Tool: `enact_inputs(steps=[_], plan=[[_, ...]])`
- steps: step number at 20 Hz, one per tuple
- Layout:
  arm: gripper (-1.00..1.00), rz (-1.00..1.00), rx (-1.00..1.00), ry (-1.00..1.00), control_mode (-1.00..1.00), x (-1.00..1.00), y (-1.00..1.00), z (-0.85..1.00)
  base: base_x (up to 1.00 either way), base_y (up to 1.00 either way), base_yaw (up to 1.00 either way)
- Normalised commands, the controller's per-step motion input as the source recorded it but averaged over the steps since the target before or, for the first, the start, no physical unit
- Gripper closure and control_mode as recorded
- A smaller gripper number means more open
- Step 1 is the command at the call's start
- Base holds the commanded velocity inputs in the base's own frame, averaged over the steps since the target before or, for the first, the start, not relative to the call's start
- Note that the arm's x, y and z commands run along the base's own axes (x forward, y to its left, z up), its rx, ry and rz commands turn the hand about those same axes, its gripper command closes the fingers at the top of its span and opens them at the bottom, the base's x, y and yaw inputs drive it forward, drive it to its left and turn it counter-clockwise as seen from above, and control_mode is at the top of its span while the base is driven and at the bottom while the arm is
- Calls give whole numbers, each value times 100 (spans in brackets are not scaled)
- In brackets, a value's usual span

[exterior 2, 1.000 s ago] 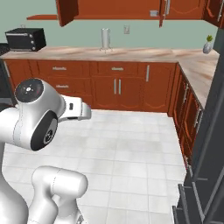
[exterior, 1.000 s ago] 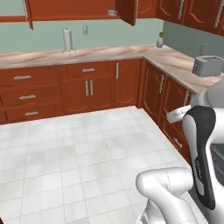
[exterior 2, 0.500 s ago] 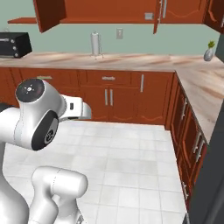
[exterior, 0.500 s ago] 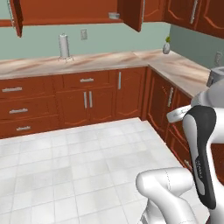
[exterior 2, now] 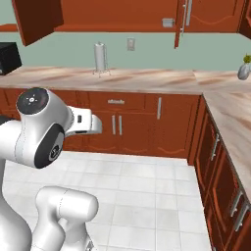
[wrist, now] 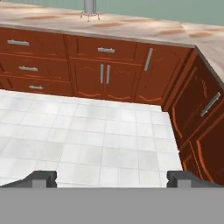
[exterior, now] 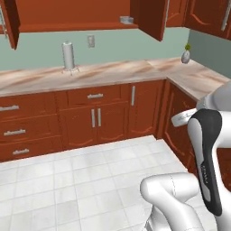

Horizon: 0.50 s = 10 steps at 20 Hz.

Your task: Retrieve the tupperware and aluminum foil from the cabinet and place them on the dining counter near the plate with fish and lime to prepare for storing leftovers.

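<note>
You've got the gripper [wrist: 111, 178] spread wide with nothing between the finger tips [wrist: 41, 178] — it looks down over bare white floor tiles [wrist: 87, 144] toward the low drawer units [wrist: 39, 57] with silver handles.

The cabinet [exterior: 81, 16] hangs on the wall ahead, doors swung open, reddish-brown wood. On its plank shelf you can see the tupperware [exterior: 127, 20] — a small grey tub near the right end of the shelf, just beside the open door [exterior: 151, 18]. From the right base view the same tub [exterior 2: 168, 22] sits at the shelf's front edge, next to the door's silver handle.

Below it, the marbled wall worktop [exterior: 113, 72] carries an upright white paper-towel roll [exterior: 68, 56] on a wire stand, well left of the tub. A small vase with a green sprig [exterior: 186, 55] stands in the corner. A black microwave [exterior 2: 9, 58] sits at the far left of the worktop in the right base view.

The arm [exterior: 205, 158] is folded near the base, well apart from the cabinet
</note>
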Motion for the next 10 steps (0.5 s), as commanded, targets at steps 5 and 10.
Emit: enact_inputs(steps=[5,10], plan=[[-100,0,0,0,100,0,0,0,100,-26,0],[-100,0,0,0,100,0,0,0,100,-30,0]])
